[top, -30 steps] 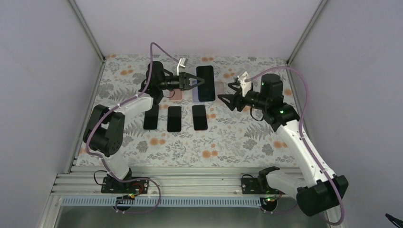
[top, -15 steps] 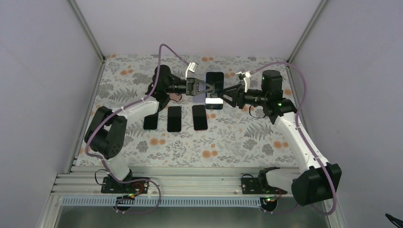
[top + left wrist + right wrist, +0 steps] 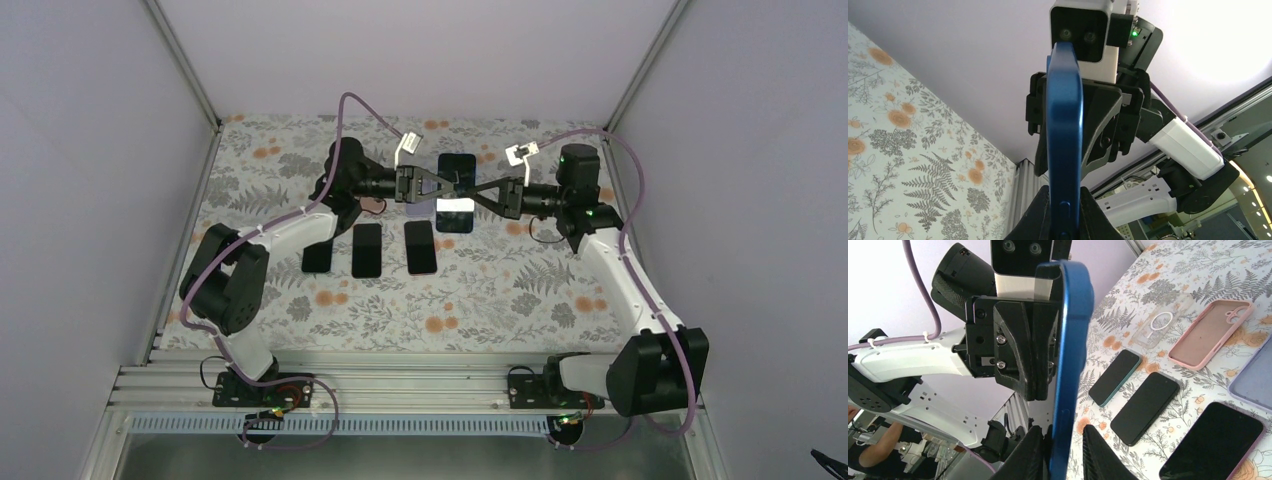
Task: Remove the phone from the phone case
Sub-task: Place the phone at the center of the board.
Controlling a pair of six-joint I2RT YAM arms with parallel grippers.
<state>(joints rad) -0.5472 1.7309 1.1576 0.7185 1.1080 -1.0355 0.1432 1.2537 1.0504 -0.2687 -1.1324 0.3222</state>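
Observation:
The phone [image 3: 456, 172] sits in a blue phone case and hangs in the air above the back of the table, screen up, with a white glare on its near end. My left gripper [image 3: 440, 187] is shut on the case's left edge; its wrist view shows the blue case [image 3: 1064, 125] edge-on between both fingers [image 3: 1044, 212]. My right gripper [image 3: 478, 191] straddles the opposite edge. In the right wrist view the case [image 3: 1070, 340] stands between the right gripper's [image 3: 1064, 429] fingers, with a narrow gap still showing at one finger [image 3: 1098, 450].
Three bare phones [image 3: 318, 247] [image 3: 367, 250] [image 3: 421, 247] lie in a row on the floral table. An empty pink case [image 3: 1209, 333], a clear case [image 3: 1163, 322] and a purple case [image 3: 1255, 380] lie behind them. Walls close in the back and both sides.
The left gripper carried the cased phone up and to the right. The right arm turned its wrist and its jaws narrowed round the case's other edge.

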